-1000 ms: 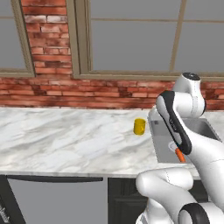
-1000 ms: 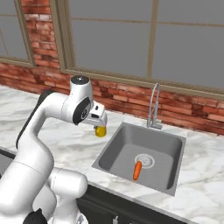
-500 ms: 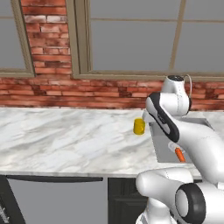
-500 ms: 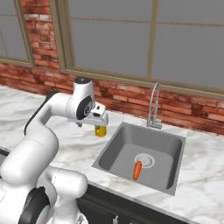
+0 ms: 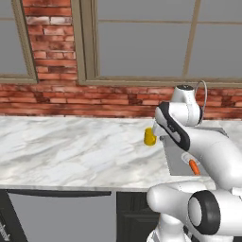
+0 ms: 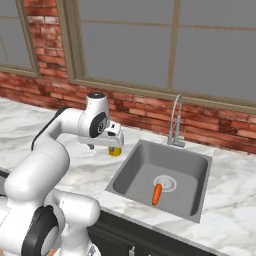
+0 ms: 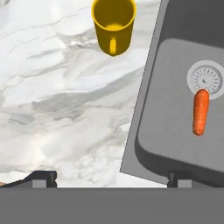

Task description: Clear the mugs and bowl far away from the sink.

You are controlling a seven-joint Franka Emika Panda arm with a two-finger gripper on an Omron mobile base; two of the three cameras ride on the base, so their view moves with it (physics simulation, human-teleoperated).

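On the counter (image 5: 71, 151), just beside the sink's (image 6: 190, 172) rim, the yellow mug (image 7: 113, 24) is standing upright with its mouth up and its handle facing my camera. It is sitting too close to the basin for the task, which I judge is why I am hovering here. A carrot (image 7: 200, 111) is lying in the sink with its tip against the drain; it is no part of the job.

My end effector (image 6: 114, 141) is hanging above the counter edge of the sink, fully open and holding nothing. In the hand view the mug is lying ahead of my fingertips (image 7: 43, 177), well apart from them and roughly centred between the two, so I am not yet lined up over it. In the right base view the mug (image 6: 115, 150) is showing just below my end effector. I judge that a reach forward and a descent are needed before closing.
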